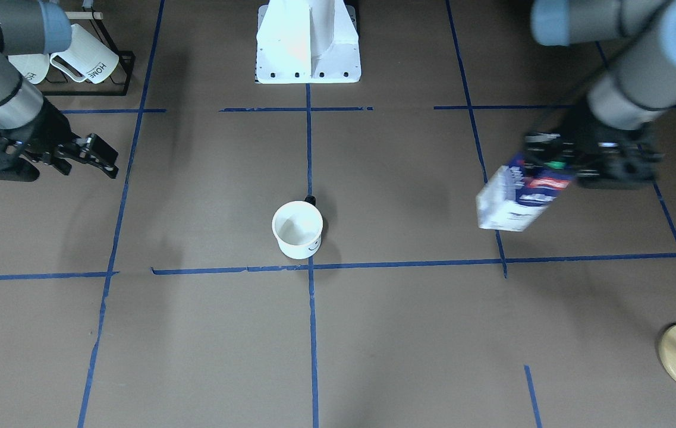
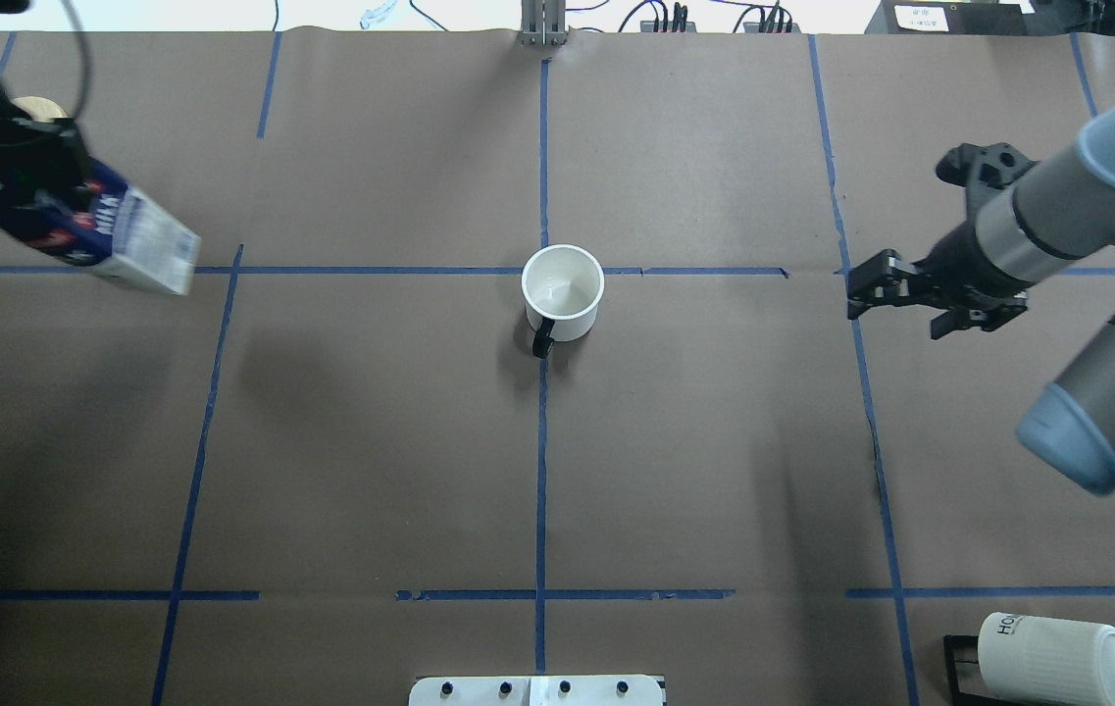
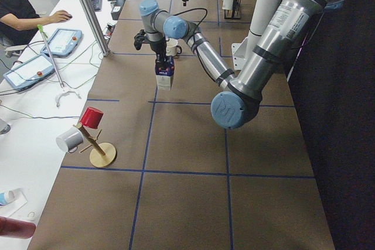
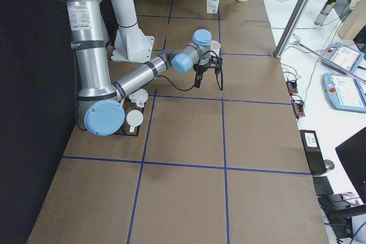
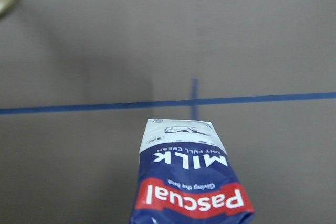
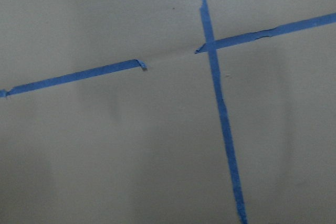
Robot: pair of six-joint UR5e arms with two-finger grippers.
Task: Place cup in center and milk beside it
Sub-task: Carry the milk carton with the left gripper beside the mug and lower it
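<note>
- The front-facing view is showing a black smiley [image 1: 314, 244] on the cup [image 1: 297, 229], on the wall turned away from the robot. The overhead view is hiding that face and showing the whole black handle [image 2: 542, 338] instead.
- The cup is standing upright, mouth up, with its handle pointing back toward the robot. Its foot is sitting just on the robot's side of the center [image 2: 543, 270], and its rim is overlapping the crossing in the overhead view.
- The right gripper [image 2: 856, 299] is hovering to the cup's right. Its fingers are spread, holding nothing, and aiming down at the table. Its wrist camera is showing only brown paper [image 2: 371, 441] and tape lines [image 2: 214, 392].
- Farther from the cup, on its left, the left gripper [image 1: 552, 159] is clamping the gabled top of the milk [image 5: 191, 182].
- The left wrist camera is looking down the carton's face and reading "MILK" and "Pascual", lettering that is blurring in the fixed views.
- The exterior left view is showing the carton's long axis running roughly vertical, top up and base toward the paper. In the overhead view its shadow is falling apart from it, so it appears to be hanging clear.
- Between carton and cup, paper and tape lines are lying.
- Behind the cup, the white pedestal [image 1: 308, 44] is standing.
- Farthest out, a black rack [image 1: 120, 77] is carrying "HOME" mugs [image 1: 85, 62] off the cup's right. A wooden mug tree [image 3: 96, 144] is standing beyond the milk, and only the exterior left view is showing the red and pale cups on it.
</note>
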